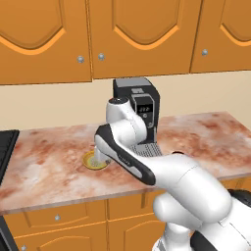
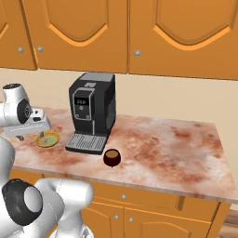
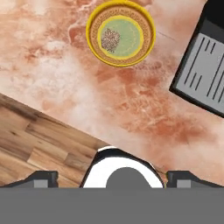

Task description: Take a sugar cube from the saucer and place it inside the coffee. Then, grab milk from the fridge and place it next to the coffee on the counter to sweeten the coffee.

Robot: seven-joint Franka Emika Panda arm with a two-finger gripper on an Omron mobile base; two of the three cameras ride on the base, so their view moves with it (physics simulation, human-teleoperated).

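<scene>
The saucer (image 3: 120, 33), yellow with a green centre, lies on the marbled counter (image 3: 65, 83), and the small speckled sugar cube (image 3: 110, 40) rests left of its middle. My gripper (image 3: 113, 179) hangs above the counter on the near side of the saucer, open, with its fingertips (image 3: 41, 178) wide apart and nothing between them. From the right base, the gripper (image 2: 42, 135) hovers to the left of the saucer (image 2: 48, 139). The coffee (image 2: 112, 157), a dark brown cup, stands in front of the machine's right side. My arm partly hides the saucer (image 1: 95, 161) in the left base view.
A black coffee machine (image 2: 92, 111) with a grey drip tray (image 3: 203, 70) stands between saucer and cup. Orange wall cabinets (image 1: 142, 34) hang above. The counter's front edge (image 3: 52, 118) runs close below my hand, with wooden floor (image 3: 26, 144) beyond it. A black appliance (image 1: 6, 147) borders the counter's left end.
</scene>
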